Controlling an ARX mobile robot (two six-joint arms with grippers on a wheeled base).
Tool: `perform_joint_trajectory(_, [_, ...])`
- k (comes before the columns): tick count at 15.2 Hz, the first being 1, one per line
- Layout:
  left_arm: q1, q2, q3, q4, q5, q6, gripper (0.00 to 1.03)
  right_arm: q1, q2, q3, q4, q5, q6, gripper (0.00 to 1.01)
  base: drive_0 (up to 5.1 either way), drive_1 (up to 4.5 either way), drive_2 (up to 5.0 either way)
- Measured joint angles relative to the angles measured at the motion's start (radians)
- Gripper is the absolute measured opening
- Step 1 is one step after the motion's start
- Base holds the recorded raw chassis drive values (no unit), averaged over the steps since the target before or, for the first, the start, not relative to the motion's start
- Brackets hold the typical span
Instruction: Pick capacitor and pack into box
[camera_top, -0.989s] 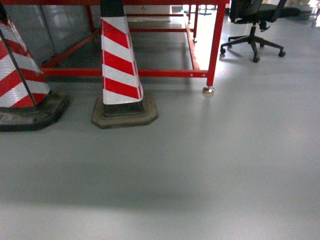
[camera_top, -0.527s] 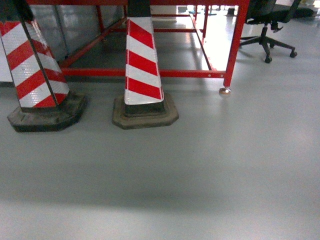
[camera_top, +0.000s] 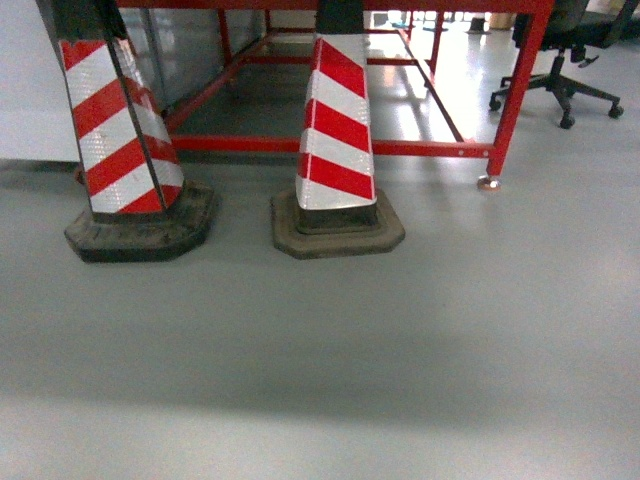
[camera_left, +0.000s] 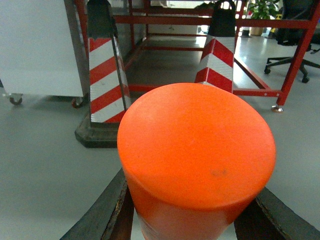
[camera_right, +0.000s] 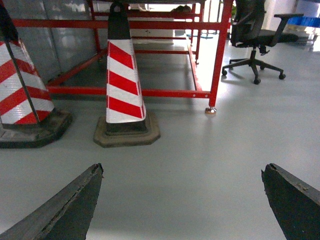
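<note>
In the left wrist view a fat orange cylinder, the capacitor (camera_left: 196, 145), fills the middle of the picture. My left gripper (camera_left: 192, 202) is shut on it, a dark finger (camera_left: 107, 210) pressing each side of its body. Over bare grey floor in the right wrist view, my right gripper (camera_right: 182, 172) stands open, and nothing lies between its two dark fingertips (camera_right: 75, 200). The box is out of view in all frames. The head view shows neither gripper.
Two red-and-white striped cones (camera_top: 125, 140) (camera_top: 338, 140) on black bases stand ahead on the grey floor. Behind them is a red metal frame (camera_top: 515, 95) on small feet. A black office chair (camera_top: 575, 70) is at far right. A white wheeled cabinet (camera_left: 35, 50) stands left.
In the head view the cones, the red frame and the chair have slid to the right, so the view has swung left. A white cabinet edge has come in at upper left.
</note>
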Motion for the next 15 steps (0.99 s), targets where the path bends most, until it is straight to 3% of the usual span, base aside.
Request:
perform_joint_trajectory(6, [0.0, 0.0, 0.0, 0.002, 0.006, 0.0, 0.44, 0.0, 0.0, 0.0, -0.004, 0.005, 0.0, 0.98, 0.0, 0.0, 0.0])
perform_joint_trajectory(15, [0.0, 0.0, 0.0, 0.0, 0.007, 0.0, 0.44, 0.0, 0.0, 0.0, -0.006, 0.006, 0.0, 0.98, 0.0, 3.97, -4.0])
